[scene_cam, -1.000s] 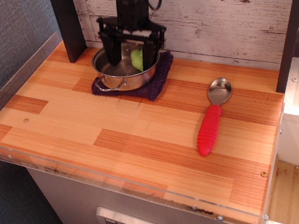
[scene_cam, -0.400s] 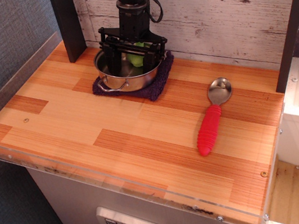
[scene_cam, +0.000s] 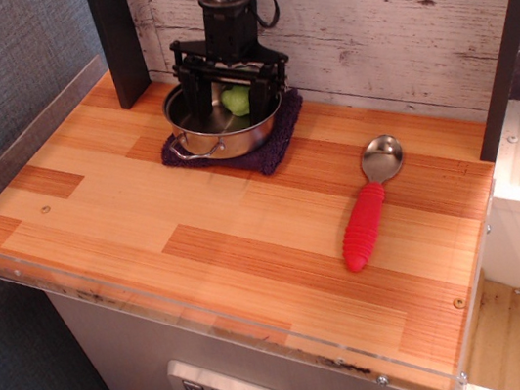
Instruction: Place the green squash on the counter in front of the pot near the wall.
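The end effector (scene_cam: 233, 98) hangs over the pot (scene_cam: 224, 121) at the table's (scene_cam: 194, 215) back edge near the wall (scene_cam: 379, 8), fingers open on either side of the squash (scene_cam: 236, 100), inside the pot.

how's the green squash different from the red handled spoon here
The green squash is small, rounded and light green; the spoon is long, with a ribbed red handle and shiny metal bowl. The squash sits between the gripper fingers in the pot near the wall; the spoon lies flat on the counter to the right, untouched.
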Controlling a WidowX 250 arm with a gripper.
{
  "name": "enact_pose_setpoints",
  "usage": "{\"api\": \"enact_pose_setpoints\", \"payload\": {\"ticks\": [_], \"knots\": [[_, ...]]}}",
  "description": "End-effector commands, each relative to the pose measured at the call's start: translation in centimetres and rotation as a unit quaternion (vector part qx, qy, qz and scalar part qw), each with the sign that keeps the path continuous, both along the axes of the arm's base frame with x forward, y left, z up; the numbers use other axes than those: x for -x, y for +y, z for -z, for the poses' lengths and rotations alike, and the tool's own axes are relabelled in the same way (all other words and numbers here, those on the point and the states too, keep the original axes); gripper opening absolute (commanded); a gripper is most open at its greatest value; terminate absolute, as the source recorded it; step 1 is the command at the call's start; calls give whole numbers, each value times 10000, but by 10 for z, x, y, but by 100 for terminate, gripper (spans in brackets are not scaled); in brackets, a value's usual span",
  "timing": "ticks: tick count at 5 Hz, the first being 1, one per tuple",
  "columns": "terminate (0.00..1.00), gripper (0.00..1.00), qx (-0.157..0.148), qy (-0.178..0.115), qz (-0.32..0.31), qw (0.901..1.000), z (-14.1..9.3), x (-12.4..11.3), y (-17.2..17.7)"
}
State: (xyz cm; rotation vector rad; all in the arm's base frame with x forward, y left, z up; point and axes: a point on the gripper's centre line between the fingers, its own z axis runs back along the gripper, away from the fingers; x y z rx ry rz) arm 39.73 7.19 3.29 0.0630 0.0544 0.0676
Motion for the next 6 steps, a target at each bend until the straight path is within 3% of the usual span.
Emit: {"api": "enact_pose_setpoints", "payload": {"ticks": [1, 2, 3, 4, 5, 6], "knots": [[0, 100, -2, -510, -102, 9986, -20, -19, 11], [0, 100, 1, -506, -130, 9986, -12, -17, 10], [0, 0, 6, -490, -124, 9987, -7, -15, 7], [0, 0, 69, -700, 41, 9975, -20, -15, 5], [0, 0, 77, -1332, 180, 9909, -61, -5, 5], [0, 0, 48, -1667, 77, 9860, -93, 16, 20]]}}
